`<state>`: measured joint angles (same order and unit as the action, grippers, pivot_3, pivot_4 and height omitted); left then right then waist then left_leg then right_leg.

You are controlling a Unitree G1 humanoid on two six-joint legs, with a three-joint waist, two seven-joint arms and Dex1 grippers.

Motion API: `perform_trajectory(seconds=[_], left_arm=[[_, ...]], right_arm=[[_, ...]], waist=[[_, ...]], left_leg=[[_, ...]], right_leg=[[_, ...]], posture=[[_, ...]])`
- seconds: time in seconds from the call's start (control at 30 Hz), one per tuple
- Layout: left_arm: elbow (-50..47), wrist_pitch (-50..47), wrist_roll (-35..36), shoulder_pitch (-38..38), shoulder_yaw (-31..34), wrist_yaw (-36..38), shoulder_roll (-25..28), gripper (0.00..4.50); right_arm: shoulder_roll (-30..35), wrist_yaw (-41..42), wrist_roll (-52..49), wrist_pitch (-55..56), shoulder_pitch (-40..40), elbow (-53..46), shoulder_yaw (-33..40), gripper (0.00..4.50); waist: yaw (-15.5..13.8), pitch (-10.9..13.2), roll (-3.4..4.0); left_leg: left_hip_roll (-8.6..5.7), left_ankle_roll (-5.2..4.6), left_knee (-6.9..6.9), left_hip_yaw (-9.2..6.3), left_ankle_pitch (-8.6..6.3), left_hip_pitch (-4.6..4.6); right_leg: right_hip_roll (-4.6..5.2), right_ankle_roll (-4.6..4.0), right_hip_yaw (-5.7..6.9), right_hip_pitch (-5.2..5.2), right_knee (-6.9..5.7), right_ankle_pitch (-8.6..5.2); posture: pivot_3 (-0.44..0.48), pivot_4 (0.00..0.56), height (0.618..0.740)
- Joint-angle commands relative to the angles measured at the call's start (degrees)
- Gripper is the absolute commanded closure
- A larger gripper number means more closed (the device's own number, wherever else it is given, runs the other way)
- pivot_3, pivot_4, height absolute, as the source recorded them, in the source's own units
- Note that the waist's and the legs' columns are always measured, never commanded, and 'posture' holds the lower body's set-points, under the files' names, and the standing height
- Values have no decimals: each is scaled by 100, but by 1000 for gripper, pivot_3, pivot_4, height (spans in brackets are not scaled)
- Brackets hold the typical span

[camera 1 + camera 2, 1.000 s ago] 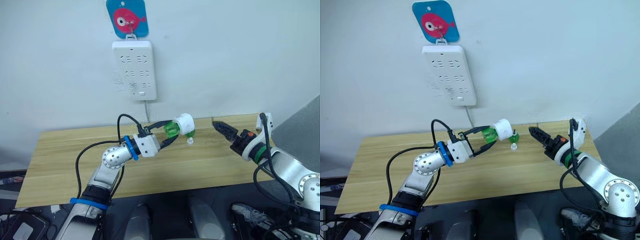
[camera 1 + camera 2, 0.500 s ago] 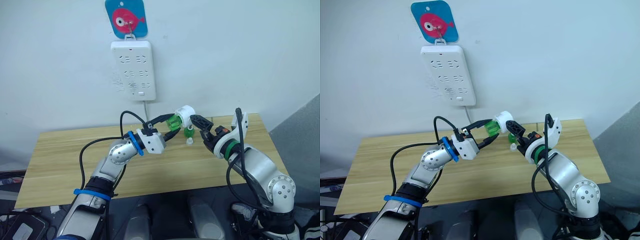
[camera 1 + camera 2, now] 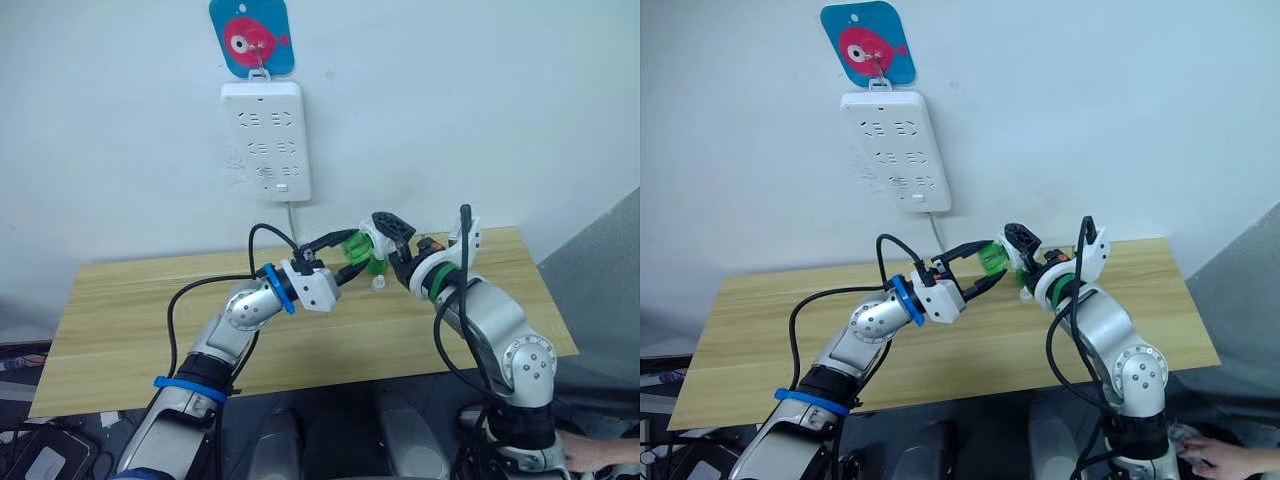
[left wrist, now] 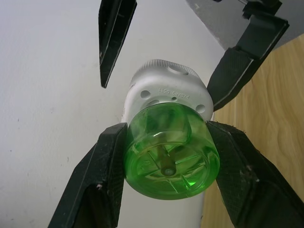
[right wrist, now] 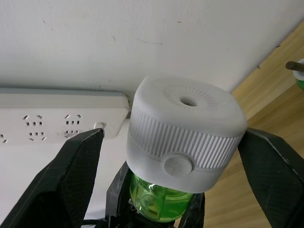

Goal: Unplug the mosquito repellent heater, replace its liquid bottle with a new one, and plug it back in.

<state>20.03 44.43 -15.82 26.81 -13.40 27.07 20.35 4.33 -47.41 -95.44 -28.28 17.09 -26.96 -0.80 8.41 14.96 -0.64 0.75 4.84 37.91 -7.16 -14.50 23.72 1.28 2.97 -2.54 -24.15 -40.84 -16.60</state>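
My left gripper (image 3: 352,256) is shut on a clear green liquid bottle (image 4: 171,154), held above the back of the wooden table (image 3: 140,320). The bottle's neck sits in the white mosquito repellent heater (image 5: 185,128), which has a ribbed rim and a round vent hole on its face. My right gripper (image 5: 173,142) is open, one finger on each side of the heater, with gaps showing. The other green bottle (image 3: 378,266) stands on the table just behind, partly hidden by the grippers.
A long white power strip (image 3: 265,140) hangs on the wall under a blue fish card (image 3: 252,37), its cord dropping toward the table. A person's hand (image 3: 592,455) shows at the lower right, off the table.
My right arm has swung left from the table's right end, and its fingers now straddle the heater. The left gripper holds the bottle as before, shifted slightly right.
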Motion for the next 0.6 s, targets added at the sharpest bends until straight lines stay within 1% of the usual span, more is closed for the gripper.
perform_trajectory(seconds=[0.03, 0.1, 0.17, 0.2, 0.27, 0.3, 0.6], left_arm=[[-321, 150, 125, 4, -48, -70, -8, 2226], [-343, 146, 121, -8, -53, -73, -2, 2226], [-357, 143, 127, -12, -57, -74, 0, 2226], [-367, 135, 143, -19, -61, -65, 0, 2226], [-392, 132, 160, -41, -70, -52, 9, 2226], [-401, 127, 168, -51, -74, -50, 13, 2226], [-402, 151, 86, -73, -96, -101, 29, 2226]], right_arm=[[-106, 132, 114, 122, 74, -84, 64, 0], [-155, 153, 155, 131, 84, -69, 63, 0], [-209, 180, 212, 148, 96, -41, 68, 347], [-243, 192, 245, 166, 99, -27, 77, 577], [-350, 186, 297, 245, 101, 14, 119, 1263], [-394, 200, 290, 267, 105, 24, 134, 1443], [-703, 99, 53, 319, 173, 52, 204, 1445]], waist=[[-1, 0, 0], [-1, 0, 0], [-1, -1, 1], [-1, -1, 1], [0, -2, 1], [0, -3, 1], [0, -5, 2]], left_leg=[[0, 0, 0, -1, 0, 0], [0, 0, 0, 0, 0, 0], [0, 0, 0, 0, 0, 0], [0, 0, 0, -1, 0, 0], [0, 0, 0, -1, 0, 0], [0, 0, 0, -1, 0, -1], [0, 0, 0, -1, 0, 0]], right_leg=[[0, 0, 0, 0, 0, 0], [0, 0, 0, 0, 0, 0], [0, 0, 0, 0, 0, 0], [0, 0, 0, 0, 0, 0], [0, 0, 0, 0, 0, 0], [0, 0, 0, 0, 0, 0], [0, 0, 0, 0, -1, 0]], posture=[[-201, 193, 725], [-201, 192, 725], [-200, 193, 725], [-199, 193, 725], [-199, 194, 725], [-199, 193, 725], [-194, 191, 725]])
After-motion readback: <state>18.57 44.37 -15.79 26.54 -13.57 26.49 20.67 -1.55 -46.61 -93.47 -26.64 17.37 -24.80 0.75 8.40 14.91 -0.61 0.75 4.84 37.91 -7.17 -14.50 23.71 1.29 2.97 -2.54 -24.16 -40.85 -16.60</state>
